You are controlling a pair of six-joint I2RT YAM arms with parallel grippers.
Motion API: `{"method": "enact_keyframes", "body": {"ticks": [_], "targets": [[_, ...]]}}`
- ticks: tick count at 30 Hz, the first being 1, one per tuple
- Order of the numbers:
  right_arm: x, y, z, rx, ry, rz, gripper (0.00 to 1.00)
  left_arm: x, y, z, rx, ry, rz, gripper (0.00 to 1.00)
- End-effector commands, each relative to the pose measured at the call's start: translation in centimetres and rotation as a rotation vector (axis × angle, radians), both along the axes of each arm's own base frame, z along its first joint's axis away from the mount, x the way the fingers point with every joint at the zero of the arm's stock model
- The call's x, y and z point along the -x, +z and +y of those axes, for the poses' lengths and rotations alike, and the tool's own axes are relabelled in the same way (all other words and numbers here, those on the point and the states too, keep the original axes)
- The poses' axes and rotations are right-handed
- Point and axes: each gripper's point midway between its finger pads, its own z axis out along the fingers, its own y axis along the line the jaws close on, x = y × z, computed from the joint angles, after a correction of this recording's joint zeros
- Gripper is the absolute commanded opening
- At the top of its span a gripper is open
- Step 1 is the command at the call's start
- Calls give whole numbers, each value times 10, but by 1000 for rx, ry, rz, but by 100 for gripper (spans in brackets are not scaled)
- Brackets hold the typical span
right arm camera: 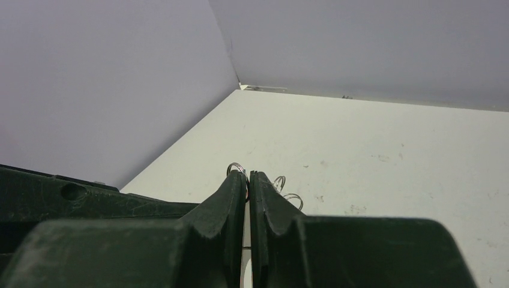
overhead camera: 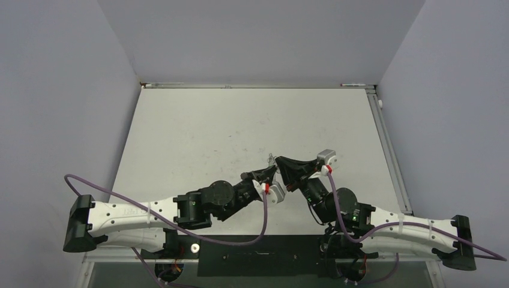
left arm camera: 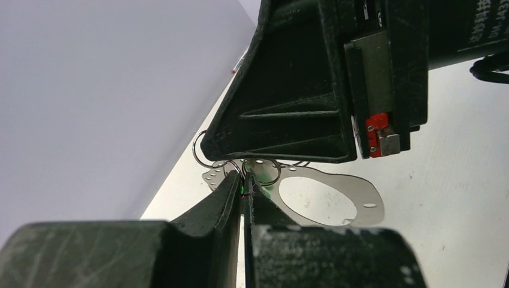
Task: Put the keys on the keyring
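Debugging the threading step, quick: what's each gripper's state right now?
Left gripper: closed, pinching the green key.
Right gripper: closed on the rim of the keyring.

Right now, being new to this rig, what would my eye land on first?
The left gripper and right gripper, both shut, meet tip to tip over the middle of the table. In the left wrist view the flat grey keyring sits just below the right gripper's tip, and a sliver of green key shows between the left fingers.

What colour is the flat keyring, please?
Silvery grey; the keyring shows best in the left wrist view.
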Motion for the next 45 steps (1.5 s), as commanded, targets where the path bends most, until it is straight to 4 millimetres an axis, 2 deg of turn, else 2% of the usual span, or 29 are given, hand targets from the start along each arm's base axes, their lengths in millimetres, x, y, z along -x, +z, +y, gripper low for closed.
{"method": "enact_keyframes", "body": {"ticks": [1, 4, 8, 11, 12, 14, 16, 20, 26, 29, 31, 33, 38, 40, 42, 44, 45], "targets": [[-8, 54, -27, -180, -96, -9, 5, 14, -1, 1, -32, -49, 5, 0], [-4, 58, -19, -138, -53, -28, 5, 12, 5, 10, -26, -31, 2, 0], [-3, 52, -9, -33, -23, -37, 5, 17, 10, 17, -20, -66, 29, 0], [0, 44, -7, 8, -3, -33, 5, 19, 8, 23, -55, -73, 51, 0], [0, 43, -9, 14, -5, -29, 6, 18, 1, 27, -95, -65, 61, 0], [0, 40, -13, 28, -12, -23, 12, 16, -1, 31, -124, -49, 69, 0], [2, 40, -16, 37, -8, -21, 23, 12, -2, 35, -140, -32, 73, 0], [5, 42, -21, 65, 6, -20, 39, -8, -1, 41, -170, 31, 78, 0], [8, 45, -30, 85, 12, -9, 51, -31, 17, 32, -152, 39, 80, 0], [8, 45, -39, 87, -7, 10, 54, -42, 30, 26, -150, 26, 83, 0], [7, 44, -48, 64, -31, 21, 54, -53, 37, 26, -160, 49, 78, 0], [6, 42, -60, 35, -68, 37, 56, -69, 36, 28, -197, 92, 83, 0], [0, 34, -91, -41, -183, 85, 59, -128, 19, 37, -183, 171, 164, 0], [-3, 25, -102, -37, -231, 110, 60, -152, 22, 35, -127, 184, 192, 0], [-4, 23, -108, -44, -253, 118, 61, -178, 26, 29, -102, 190, 205, 0], [-4, 23, -113, -43, -273, 123, 62, -204, 24, 13, -114, 175, 243, 0], [-5, 24, -115, -44, -281, 124, 62, -211, 34, 8, -97, 162, 253, 0]]}}
